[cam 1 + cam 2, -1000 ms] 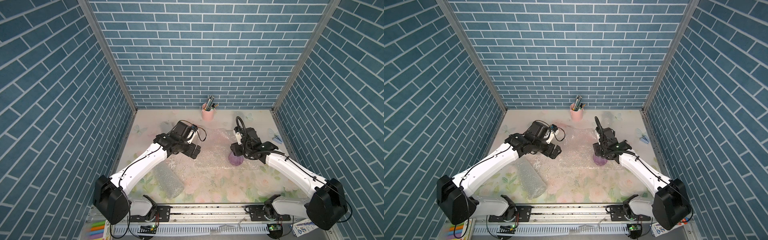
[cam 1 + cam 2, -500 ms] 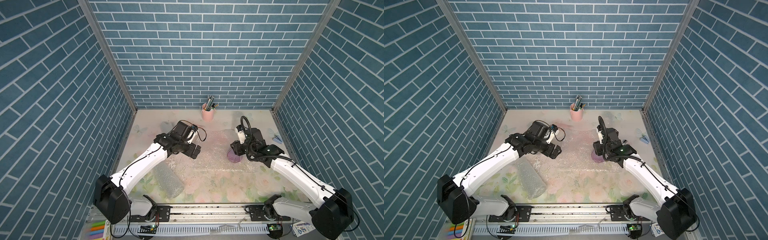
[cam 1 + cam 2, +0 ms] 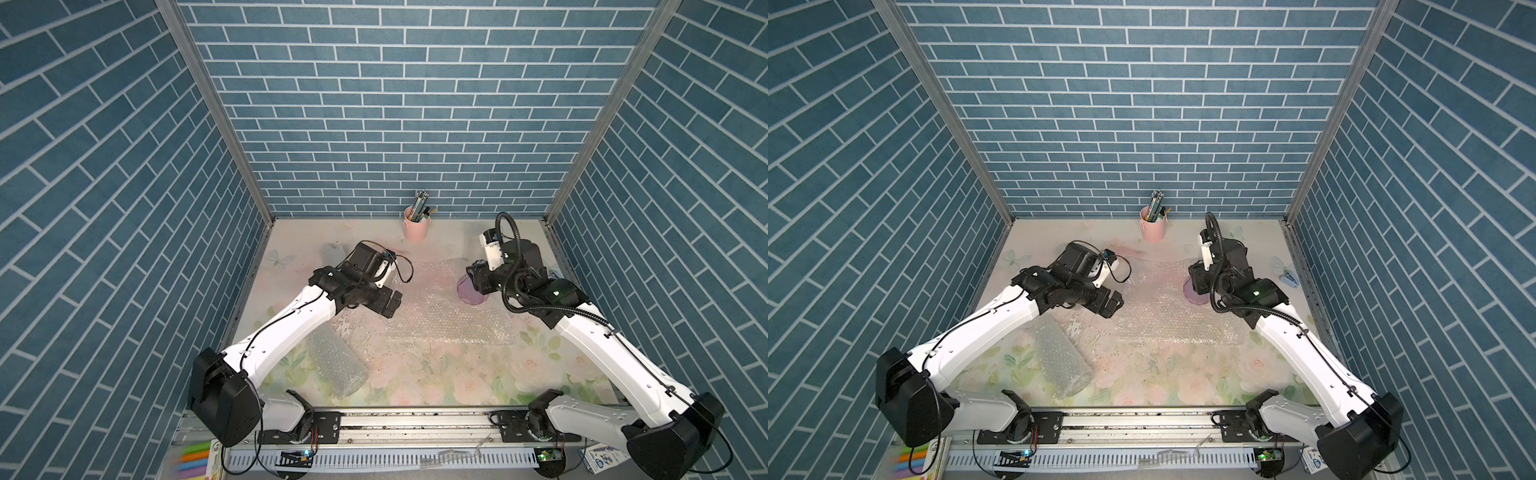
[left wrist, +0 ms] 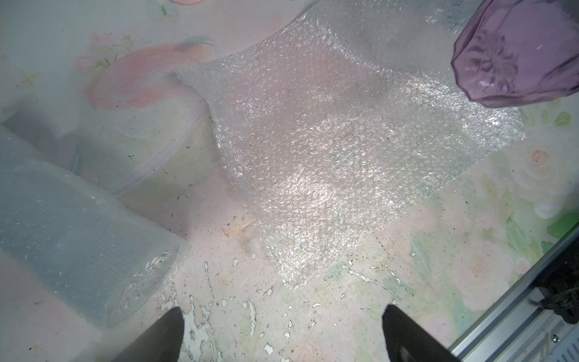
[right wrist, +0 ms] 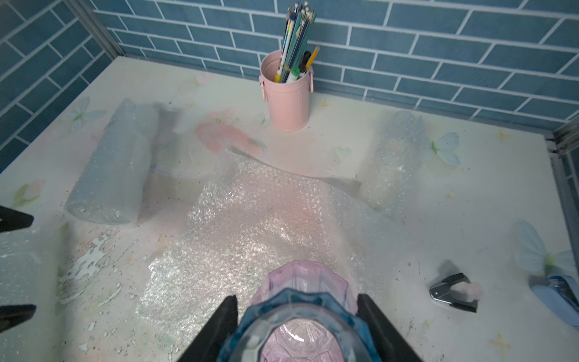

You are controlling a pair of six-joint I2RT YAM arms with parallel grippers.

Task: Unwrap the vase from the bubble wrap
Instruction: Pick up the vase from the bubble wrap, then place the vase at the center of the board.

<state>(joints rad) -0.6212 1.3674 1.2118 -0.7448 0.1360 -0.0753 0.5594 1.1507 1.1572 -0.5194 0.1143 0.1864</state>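
A purple glass vase (image 5: 302, 282) with a blue rim is bare of wrapping, and my right gripper (image 5: 296, 302) is shut on it just below the rim. In both top views the vase (image 3: 468, 291) (image 3: 1192, 291) hangs tilted over the far right corner of the bubble wrap (image 3: 444, 309) (image 3: 1167, 309), a clear sheet lying flat mid-table. The left wrist view shows the vase's base (image 4: 501, 59) above the bubble wrap (image 4: 329, 141). My left gripper (image 3: 390, 304) (image 4: 282, 316) stands open and empty over bare table beside the sheet's left edge.
A bubble-wrapped roll (image 3: 338, 365) lies at the near left, another roll (image 5: 116, 175) at the back left, a third (image 5: 394, 160) at the back right. A pink pencil cup (image 3: 415, 228) stands by the back wall. A staple remover (image 5: 454, 293) and blue stapler (image 5: 557, 296) lie at the right.
My right gripper has carried the vase toward the back of the table, off the middle of the sheet. The left arm has not moved.
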